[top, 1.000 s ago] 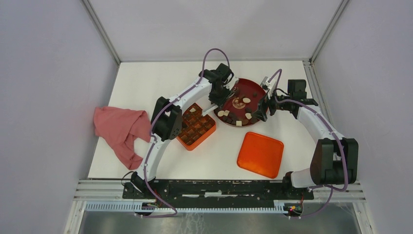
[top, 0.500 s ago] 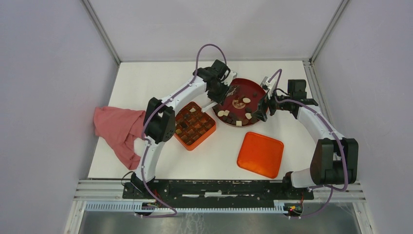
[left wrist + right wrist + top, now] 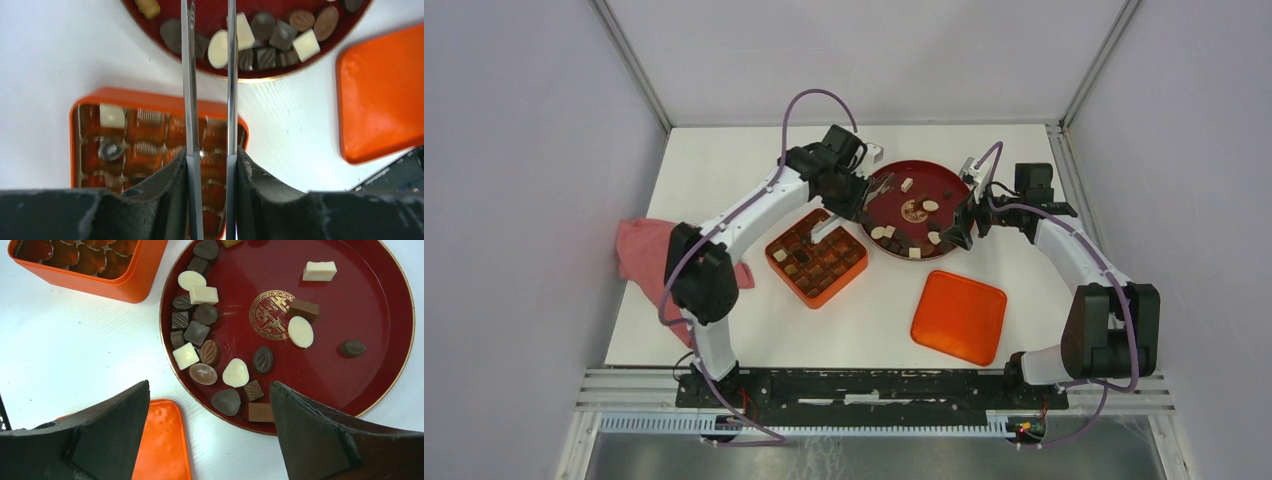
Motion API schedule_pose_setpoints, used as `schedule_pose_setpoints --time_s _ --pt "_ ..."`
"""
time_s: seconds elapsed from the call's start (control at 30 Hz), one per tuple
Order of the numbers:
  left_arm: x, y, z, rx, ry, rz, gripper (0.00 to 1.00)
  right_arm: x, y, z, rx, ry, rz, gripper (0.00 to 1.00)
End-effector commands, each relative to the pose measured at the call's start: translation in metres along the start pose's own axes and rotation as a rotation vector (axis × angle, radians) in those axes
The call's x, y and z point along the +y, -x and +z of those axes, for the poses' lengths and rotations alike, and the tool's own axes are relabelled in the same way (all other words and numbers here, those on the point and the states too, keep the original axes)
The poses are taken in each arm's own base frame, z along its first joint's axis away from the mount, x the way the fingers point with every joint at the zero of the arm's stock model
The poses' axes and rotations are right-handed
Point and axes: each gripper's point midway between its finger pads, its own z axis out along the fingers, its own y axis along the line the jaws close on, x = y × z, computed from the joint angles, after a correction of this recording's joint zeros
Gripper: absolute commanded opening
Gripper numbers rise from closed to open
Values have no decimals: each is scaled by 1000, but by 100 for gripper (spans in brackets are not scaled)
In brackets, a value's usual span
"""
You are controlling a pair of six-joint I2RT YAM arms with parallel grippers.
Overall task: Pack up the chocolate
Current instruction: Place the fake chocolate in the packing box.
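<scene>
Nearest the robot, the orange lid lies flat on the table, apart from its box, likely set aside so the compartments can be reached from above. Beyond it and to the left, the orange box sits just beside the red plate, which keeps each carry short; a pink cloth lies at the table's left edge, clear of the work. A few compartments hold pieces, a cream square among them; most of the chocolate is on the plate, crowded toward the rim on the box side. The left gripper is clamped on a pair of metal tongs, a sensible tool for such small pieces; the blades reach over the box toward the plate with a narrow gap between them; their tips are out of the wrist view, so whether they carry a piece cannot be told. The right gripper hovers over the plate's rim, jaws wide apart and empty, apparently waiting.
</scene>
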Motion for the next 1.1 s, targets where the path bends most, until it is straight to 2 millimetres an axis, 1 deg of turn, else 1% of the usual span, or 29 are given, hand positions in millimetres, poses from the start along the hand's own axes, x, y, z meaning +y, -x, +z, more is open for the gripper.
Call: schedule_pose_setpoints --time_s 0.0,0.2,0.3,0.4,0.43,0.53,0.7,1.07 --pt "-8 -1 -55 -109 -11 -71 2 -5 18 -2 -41 3 -45 95" --pt "-2 -52 -85 -65 51 -150 2 -4 16 -1 -39 5 -35 95" --pt "6 -78 -99 -26 110 -184 2 -5 15 -1 -39 5 -34 95" --pt "10 -101 -110 21 143 -214 2 -5 16 -1 -40 2 -36 95" --pt "14 -108 -113 34 175 -222 2 -5 16 -1 -40 2 -35 95" --pt "19 -125 -118 76 214 -240 2 -5 16 -1 -40 0 -33 96" --pt "24 -138 -120 127 248 -253 2 -5 16 -2 -42 -5 -35 97" --pt "30 -153 -110 206 294 -264 2 -6 19 -4 -47 -19 -45 98"
